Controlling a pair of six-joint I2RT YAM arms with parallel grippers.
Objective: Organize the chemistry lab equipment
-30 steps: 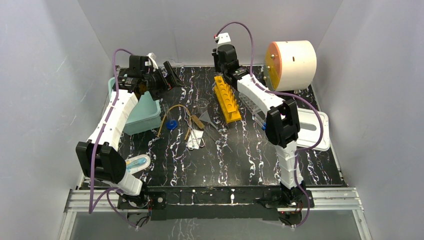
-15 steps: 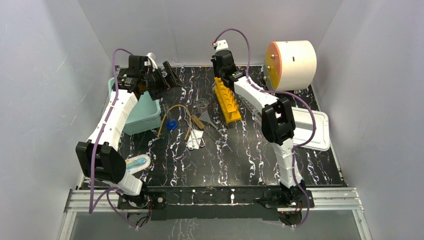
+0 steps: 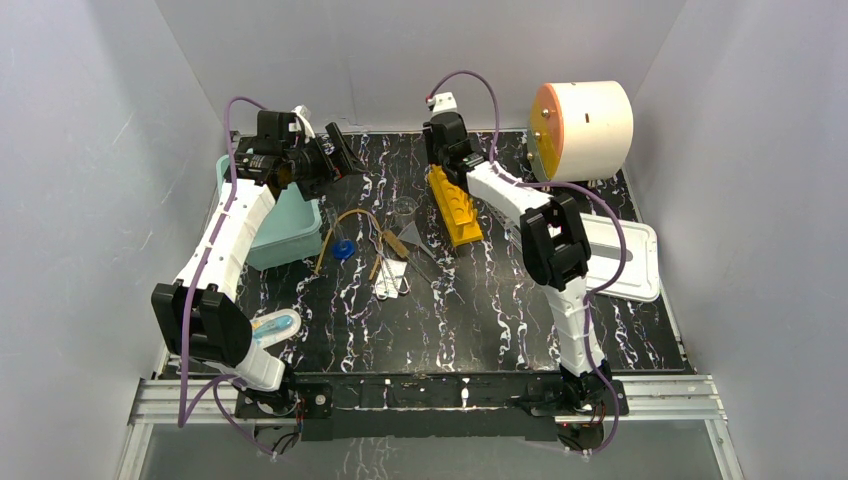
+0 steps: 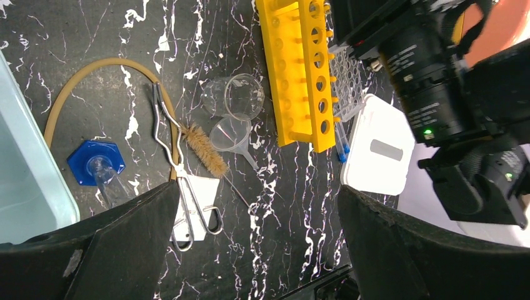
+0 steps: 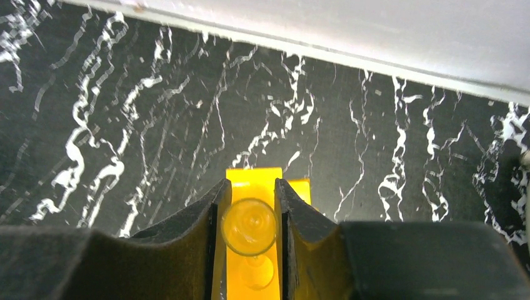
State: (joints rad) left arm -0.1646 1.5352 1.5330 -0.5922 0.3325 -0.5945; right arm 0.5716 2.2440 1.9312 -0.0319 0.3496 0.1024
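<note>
My right gripper (image 3: 441, 166) (image 5: 251, 182) hangs over the far end of the yellow rack (image 3: 455, 205) (image 5: 253, 175). A clear test tube (image 5: 249, 226) stands in a rack hole between its fingers, which are open a little, a thin gap showing on the left side. My left gripper (image 3: 345, 155) (image 4: 259, 187) is wide open and empty, high above the table. Below it lie a glass beaker (image 4: 240, 97), a clear funnel (image 4: 230, 133), an amber rubber tube (image 4: 87, 65), a brush (image 4: 203, 150), metal tongs (image 4: 181, 181) and a blue-based flask (image 4: 97, 164).
A teal bin (image 3: 290, 225) sits at the left. A white tray (image 3: 625, 260) lies at the right, with a clear tube rack (image 4: 347, 81) between it and the yellow rack. A white and orange drum (image 3: 585, 125) stands at the back right.
My right arm has come down over the yellow rack's far end, and its fingers have eased slightly apart. The left arm has not moved.
</note>
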